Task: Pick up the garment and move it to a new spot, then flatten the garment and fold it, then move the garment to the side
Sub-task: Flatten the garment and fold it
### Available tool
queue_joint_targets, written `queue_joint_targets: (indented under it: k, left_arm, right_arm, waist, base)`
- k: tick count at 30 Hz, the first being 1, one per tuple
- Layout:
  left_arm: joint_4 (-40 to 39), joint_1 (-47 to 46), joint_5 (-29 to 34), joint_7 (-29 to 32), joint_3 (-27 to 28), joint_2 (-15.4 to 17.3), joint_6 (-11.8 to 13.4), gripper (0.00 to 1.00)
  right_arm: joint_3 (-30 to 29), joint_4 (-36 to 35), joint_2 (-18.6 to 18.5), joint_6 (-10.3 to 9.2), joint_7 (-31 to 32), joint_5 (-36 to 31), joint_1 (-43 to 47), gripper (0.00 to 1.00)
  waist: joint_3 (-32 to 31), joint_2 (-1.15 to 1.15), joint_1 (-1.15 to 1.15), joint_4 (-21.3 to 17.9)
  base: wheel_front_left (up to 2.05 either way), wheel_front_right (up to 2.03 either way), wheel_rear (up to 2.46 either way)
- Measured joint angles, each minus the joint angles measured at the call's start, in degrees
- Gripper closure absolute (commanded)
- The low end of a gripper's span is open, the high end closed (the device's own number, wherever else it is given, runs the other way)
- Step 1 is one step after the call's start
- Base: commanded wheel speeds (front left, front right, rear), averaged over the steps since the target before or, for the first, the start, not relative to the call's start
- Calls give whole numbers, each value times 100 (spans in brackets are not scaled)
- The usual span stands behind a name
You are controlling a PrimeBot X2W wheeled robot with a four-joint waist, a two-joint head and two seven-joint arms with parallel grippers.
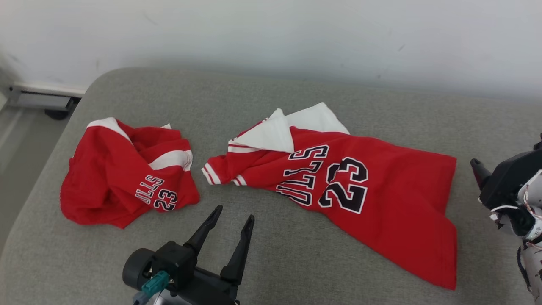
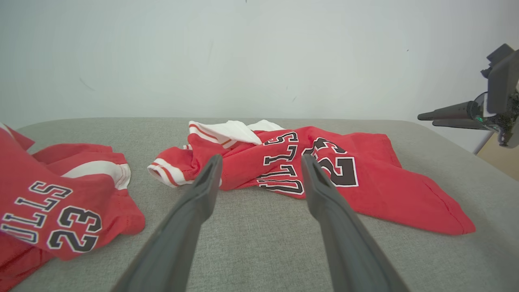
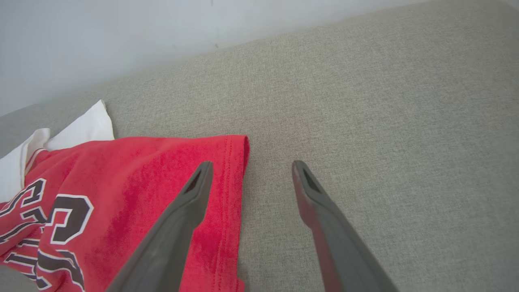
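Observation:
A red jersey (image 1: pixel 372 199) with black "23" lettering and a white collar lies partly spread and wrinkled on the grey cushion (image 1: pixel 296 262), right of centre. It also appears in the left wrist view (image 2: pixel 365 182) and the right wrist view (image 3: pixel 121 182). My left gripper (image 1: pixel 235 214) hovers open just in front of the jersey's sleeve end, holding nothing (image 2: pixel 260 159). My right gripper (image 1: pixel 476 167) stands open at the jersey's right hem, one finger over the red edge and one over bare cushion (image 3: pixel 252 164).
A second red garment (image 1: pixel 123 173) with the same print lies crumpled at the cushion's left (image 2: pixel 52 211). A pale wall runs behind. The cushion's left edge drops to the floor and a baseboard (image 1: pixel 38 99). Bare cushion lies front and far right.

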Motion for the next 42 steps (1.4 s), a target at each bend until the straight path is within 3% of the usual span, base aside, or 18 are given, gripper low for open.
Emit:
queue_joint_targets:
  k: [17,18,19,20,21,27,37,42]
  left_arm:
    - [-397,-381,215,201,-83,-118,0,0]
    - [-396,-381,215,218,-73,-118,0,0]
    - [-392,-381,215,222,-60,-113,0,0]
    - [-385,-381,215,234,-46,-108,0,0]
    - [-380,-378,215,240,-36,-102,1,0]
    - [-365,-377,214,318,-26,-101,1,0]
    - [-316,-369,203,397,-41,-58,1,0]
    - [-249,-304,194,439,-86,-59,1,0]
  right_arm:
    - [-99,594,-119,-143,147,-170,-638,0]
    - [-64,628,-120,-144,146,-204,-676,15]
    - [-59,664,-119,-147,133,-232,-686,53]
    - [-67,703,-119,-149,91,-254,-706,80]
    - [-82,727,-122,-149,48,-264,-756,100]
    - [-96,922,-75,-149,-197,-397,-880,100]
    - [-260,483,-119,-142,-1571,-571,-1662,100]
    - [57,328,53,131,-1611,-688,-406,100]
  waist:
    - [1102,0,-1,1036]
    - [1135,0,-1,1072]
    - [1164,0,0,1103]
    - [1182,0,0,1125]
    - [1188,0,0,1138]
    - [1069,1,0,1092]
    - [651,0,-1,967]
    - [412,0,-1,922]
  base:
    - [0,0,0]
    - [0,0,0]
    - [0,0,0]
    - [0,0,0]
    - [0,0,0]
    - [0,0,0]
    - [0,0,0]
    - [0,0,0]
